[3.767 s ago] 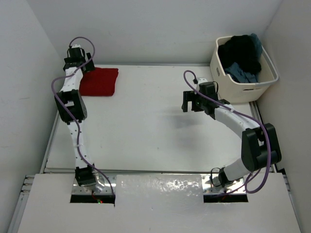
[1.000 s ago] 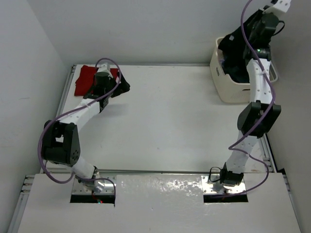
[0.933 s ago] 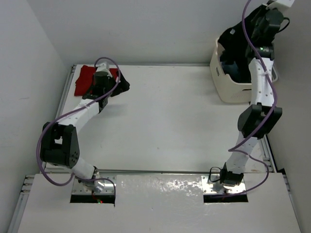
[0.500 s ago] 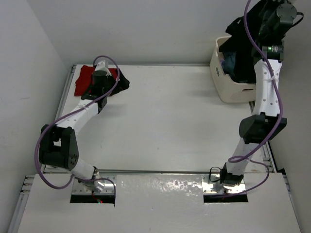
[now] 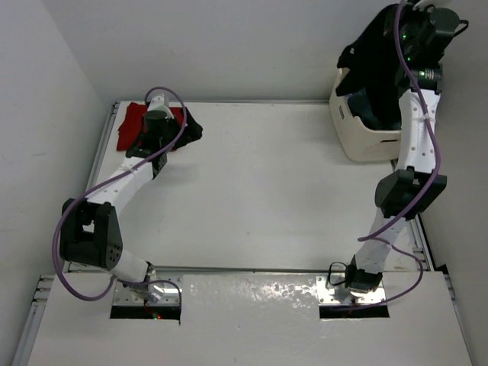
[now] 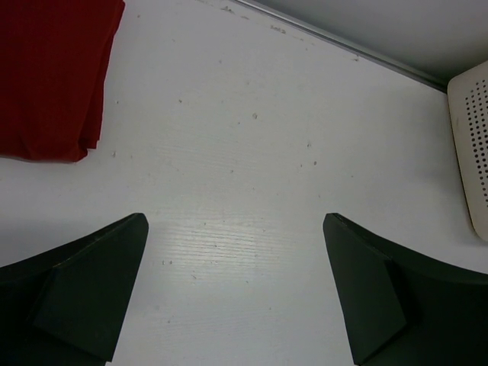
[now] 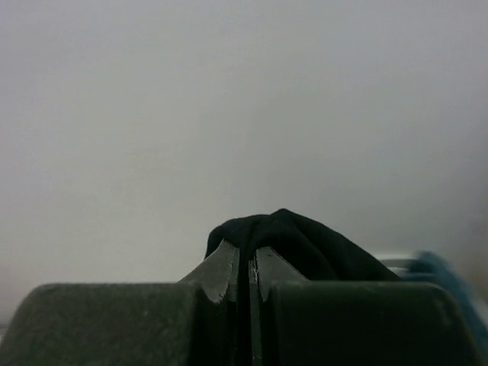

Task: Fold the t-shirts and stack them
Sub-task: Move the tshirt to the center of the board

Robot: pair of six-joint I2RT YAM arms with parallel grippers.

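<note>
The right gripper (image 7: pixel 250 263) pinches a bunched fold of the soft, light black t-shirt (image 5: pixel 371 59), which dangles limply above the cream tub (image 5: pixel 358 145) and would likely spread better held by its shoulders, while the left gripper (image 6: pixel 235 229) hovers spread beside the folded red t-shirt (image 6: pixel 46 76).

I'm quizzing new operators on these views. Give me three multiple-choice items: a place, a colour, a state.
1. Where does the red t-shirt lie? A. far left corner of the table B. middle of the table C. near edge
2. What colour is the cloth in the right gripper? A. lavender B. black C. red
3. How do the fingers of the left gripper stand? A. shut on the red t-shirt B. shut on nothing C. open, holding nothing
Key: 1 A, the top view shows it by the far left edge; 2 B, the black t-shirt is pinched between shut fingers; 3 C, they stand wide apart, nothing between them.
</note>
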